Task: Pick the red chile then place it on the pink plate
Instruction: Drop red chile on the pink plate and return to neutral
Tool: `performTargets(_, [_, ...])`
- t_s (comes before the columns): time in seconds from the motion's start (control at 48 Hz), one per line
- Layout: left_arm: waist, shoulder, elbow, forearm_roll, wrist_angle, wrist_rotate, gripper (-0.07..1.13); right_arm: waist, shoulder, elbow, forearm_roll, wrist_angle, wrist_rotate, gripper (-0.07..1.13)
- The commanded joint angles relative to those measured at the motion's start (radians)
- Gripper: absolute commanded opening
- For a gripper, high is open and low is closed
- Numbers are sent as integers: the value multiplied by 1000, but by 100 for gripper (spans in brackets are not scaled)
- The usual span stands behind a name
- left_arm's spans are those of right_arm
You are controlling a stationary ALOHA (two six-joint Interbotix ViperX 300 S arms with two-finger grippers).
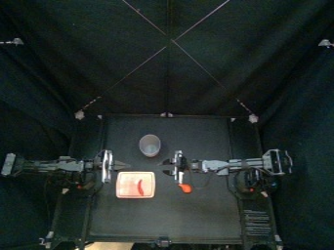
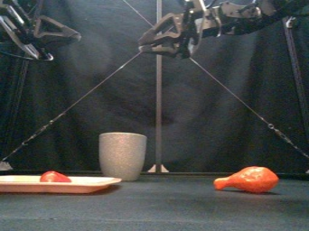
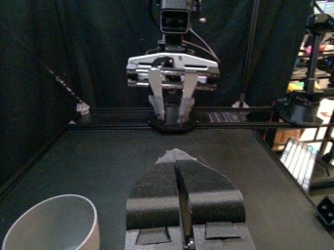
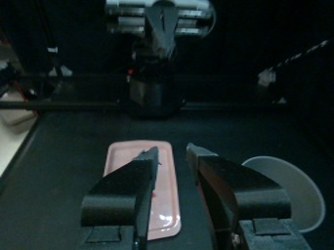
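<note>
The red chile (image 1: 139, 180) (image 2: 54, 177) lies on the flat pink plate (image 1: 124, 190) (image 2: 85, 183) at the table's left of centre. My right gripper (image 1: 170, 168) (image 2: 169, 38) (image 4: 174, 148) hangs high above the table, just right of the plate, open with nothing between its jaws. In the right wrist view the pink plate (image 4: 131, 156) shows below and between the jaws; the chile is hidden there. My left gripper (image 1: 109, 166) (image 3: 178, 156) rests shut at the plate's left side, holding nothing.
A tall grey speckled cup (image 1: 150, 145) (image 2: 122, 155) (image 3: 53, 225) (image 4: 280, 186) stands behind the plate. An orange toy drumstick (image 1: 189, 187) (image 2: 248, 180) lies to the plate's right, under the right arm.
</note>
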Motion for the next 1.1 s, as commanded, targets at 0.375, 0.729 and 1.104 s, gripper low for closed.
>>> performTargets(0.375, [5, 3, -9, 3, -5, 2, 0, -41, -449, 291, 54, -67, 0, 72])
performTargets(0.729, [8, 2, -6, 3, -5, 2, 0, -48, -712, 477, 129, -83, 0, 72])
performTargets(1.104, [9, 2, -6, 2, -5, 0, 0, -46, -746, 509, 133, -81, 2, 72])
